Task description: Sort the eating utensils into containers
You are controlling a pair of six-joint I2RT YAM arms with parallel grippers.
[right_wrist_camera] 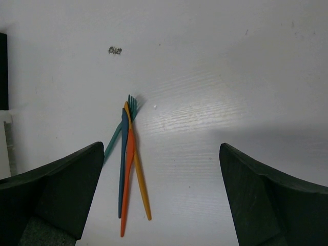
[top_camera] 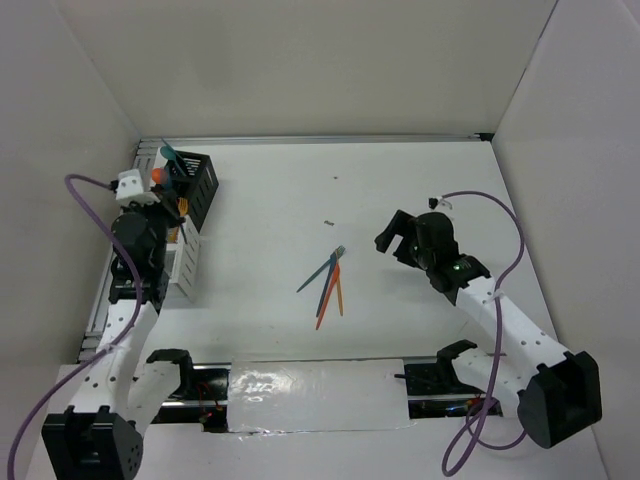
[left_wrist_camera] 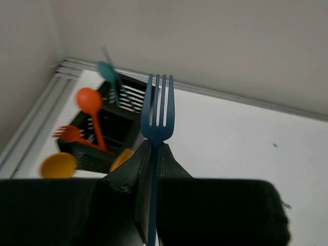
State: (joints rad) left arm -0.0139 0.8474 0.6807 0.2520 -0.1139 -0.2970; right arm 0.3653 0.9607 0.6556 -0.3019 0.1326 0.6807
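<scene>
My left gripper (left_wrist_camera: 154, 146) is shut on the handle of a dark blue fork (left_wrist_camera: 158, 110), tines up. It hovers by the black container (left_wrist_camera: 110, 130), which holds an orange spoon (left_wrist_camera: 89, 100), a teal utensil (left_wrist_camera: 108, 72) and an orange fork (left_wrist_camera: 69, 134). Two yellow spoon bowls (left_wrist_camera: 59, 165) show nearer, beside the fingers. From above, the left gripper (top_camera: 168, 208) sits between the black container (top_camera: 197, 182) and the white container (top_camera: 186, 262). My right gripper (right_wrist_camera: 161, 195) is open above the table, just right of a pile of one teal fork and dark blue, orange and yellow knives.
The pile (top_camera: 328, 285) lies mid-table. A small dark speck (top_camera: 328, 222) lies beyond it. White walls close in the table on three sides, and a metal rail (top_camera: 150, 150) runs behind the containers. A purple cable (top_camera: 500, 210) loops over the right arm.
</scene>
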